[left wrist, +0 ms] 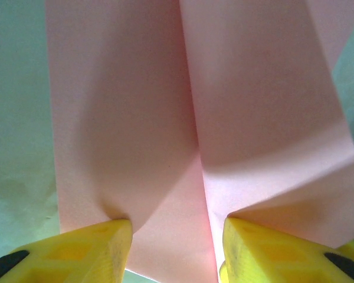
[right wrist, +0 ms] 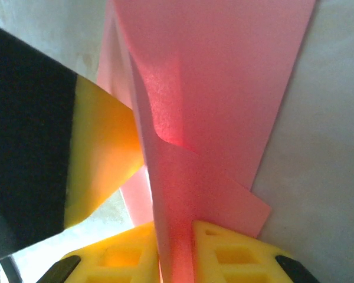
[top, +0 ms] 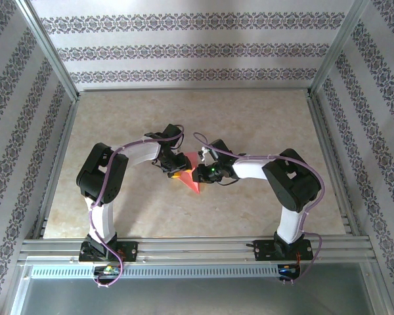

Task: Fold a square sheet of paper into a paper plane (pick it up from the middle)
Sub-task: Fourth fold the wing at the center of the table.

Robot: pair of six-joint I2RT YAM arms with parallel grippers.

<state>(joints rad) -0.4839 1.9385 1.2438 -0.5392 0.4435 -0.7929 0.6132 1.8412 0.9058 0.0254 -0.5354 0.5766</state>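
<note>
Sheet's near end: the sheet of paper (top: pixel 191 178), already folded to a narrow point, is aiming that point toward the arm bases. It is sitting between the two wrists at the middle of the table (top: pixel 262 118).
Right jaws: these are narrow, pinching the sheet's raised centre ridge between their yellow fingertips (right wrist: pixel 236 259). The ridge is running straight away from them.
Left jaws: these are standing about half apart, not closing on anything. Their fingertips (left wrist: pixel 88 247) are touching the sheet's face, one on each side of the centre crease.
Long axis: it is running near-to-far, crosswise to the line between the arms. The left arm is coming in from the sheet's left and the right arm from its right.
Nearer arm: both are making contact, but only the right is actually gripping.
Far end: the sheet is widening away from the bases into its flaps.
Coming move: as I judge it, the next crease is depending on the flaps lying evenly about that ridge, with the right jaws anchoring and the left jaws pressing.
</note>
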